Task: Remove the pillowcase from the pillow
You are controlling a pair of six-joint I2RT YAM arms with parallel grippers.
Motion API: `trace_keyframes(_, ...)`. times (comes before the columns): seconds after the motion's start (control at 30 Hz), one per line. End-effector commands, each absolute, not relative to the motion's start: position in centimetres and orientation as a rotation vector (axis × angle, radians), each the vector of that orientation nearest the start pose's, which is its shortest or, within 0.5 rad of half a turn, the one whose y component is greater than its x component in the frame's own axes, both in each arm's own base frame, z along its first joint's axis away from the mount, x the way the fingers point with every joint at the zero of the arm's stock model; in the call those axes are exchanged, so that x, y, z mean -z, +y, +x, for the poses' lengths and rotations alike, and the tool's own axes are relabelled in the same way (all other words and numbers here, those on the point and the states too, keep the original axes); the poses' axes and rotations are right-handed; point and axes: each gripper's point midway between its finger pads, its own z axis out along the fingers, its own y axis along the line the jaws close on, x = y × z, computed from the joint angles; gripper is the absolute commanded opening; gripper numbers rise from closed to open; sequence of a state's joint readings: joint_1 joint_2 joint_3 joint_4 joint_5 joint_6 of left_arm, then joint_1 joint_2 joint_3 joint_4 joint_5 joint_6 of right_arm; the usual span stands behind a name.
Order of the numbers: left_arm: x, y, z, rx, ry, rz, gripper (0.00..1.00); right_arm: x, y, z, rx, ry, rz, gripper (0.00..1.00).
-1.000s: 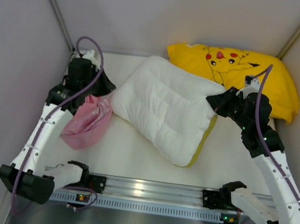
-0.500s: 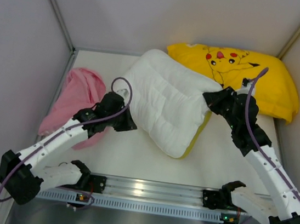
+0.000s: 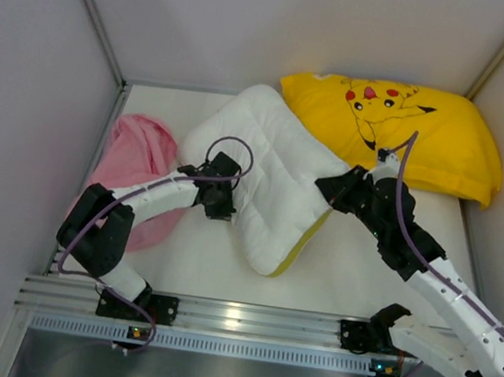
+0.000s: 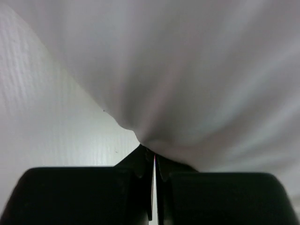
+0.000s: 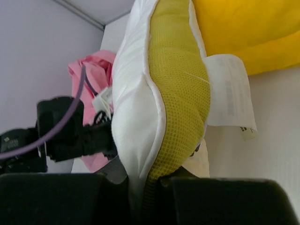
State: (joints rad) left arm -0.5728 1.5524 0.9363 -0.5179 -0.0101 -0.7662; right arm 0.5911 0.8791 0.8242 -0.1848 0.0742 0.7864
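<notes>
White and plump, the rectangular quilted pillow with thin yellow edge trim (image 3: pixel 269 167) lies at an angle in the middle of the pale table (image 3: pixel 197 256). Its far right side touches the bright yellow cartoon-print pillow (image 3: pixel 426 137), which fills the far right corner and hems it in there. A crumpled pink cloth pillowcase (image 3: pixel 135 159) sits in a heap against the left wall, off the pillow and just beside its left corner. The left arm's forearm lies across the heap's near edge.

The left gripper (image 3: pixel 222 203) is at the pillow's near left edge with its fingers (image 4: pixel 140 164) pressed together. White fabric bulges right at their tips, and whether a fold is caught cannot be told.

The right gripper (image 3: pixel 338 186) pinches the pillow's right edge. In the wrist view the yellow mesh side panel (image 5: pixel 178 93) runs down between its fingers, and a white sewn-in label (image 5: pixel 229 93) sticks out to the right.
</notes>
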Motion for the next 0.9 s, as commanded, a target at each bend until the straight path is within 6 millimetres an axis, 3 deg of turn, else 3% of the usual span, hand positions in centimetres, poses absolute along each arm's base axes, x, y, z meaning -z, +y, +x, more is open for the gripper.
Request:
trace_keyframes(0.0,-9.9,-18.8,31.6,0.290,2.538,-0.381,0.00,-26.9,24.1,24.3,-1.034,1.914,0.090,0.00)
trace_keyframes(0.1,-13.4,-16.0,33.2,0.152,2.409,-0.433,0.00,-23.3,26.8,22.5,-1.028,2.020,-0.023,0.00)
trace_keyframes(0.17,-17.1,-13.9,33.8,0.070,2.310,-0.452,0.00,-21.0,28.4,21.8,-1.015,2.087,-0.081,0.00)
trace_keyframes(0.23,-20.7,-12.6,34.0,0.044,2.244,-0.450,0.00,-20.1,30.0,20.9,-1.032,2.111,-0.146,0.00)
trace_keyframes(0.37,-26.2,-10.6,32.9,0.005,2.154,-0.387,0.00,-17.3,33.0,19.7,-1.101,2.200,-0.235,0.00)
trace_keyframes(0.5,-30.6,-9.7,30.2,0.125,2.055,-0.381,0.00,-15.7,36.5,18.8,-1.193,2.257,-0.336,0.00)
trace_keyframes(0.63,-31.6,-8.6,28.3,0.153,2.019,-0.403,0.01,-14.8,41.5,17.1,-1.324,2.276,-0.470,0.00)
trace_keyframes(0.67,-31.2,-8.4,27.9,0.144,2.033,-0.399,0.01,-14.2,43.1,16.6,-1.350,2.294,-0.507,0.00)
trace_keyframes(0.73,-30.4,-8.7,27.5,0.156,2.065,-0.379,0.01,-13.7,44.4,16.6,-1.360,2.300,-0.499,0.00)
trace_keyframes(0.83,-27.1,-10.2,27.4,0.176,2.177,-0.341,0.01,-13.0,43.5,18.8,-1.257,2.300,-0.382,0.00)
trace_keyframes(0.87,-25.4,-10.4,27.7,0.152,2.224,-0.341,0.00,-12.7,42.2,20.2,-1.195,2.300,-0.319,0.00)
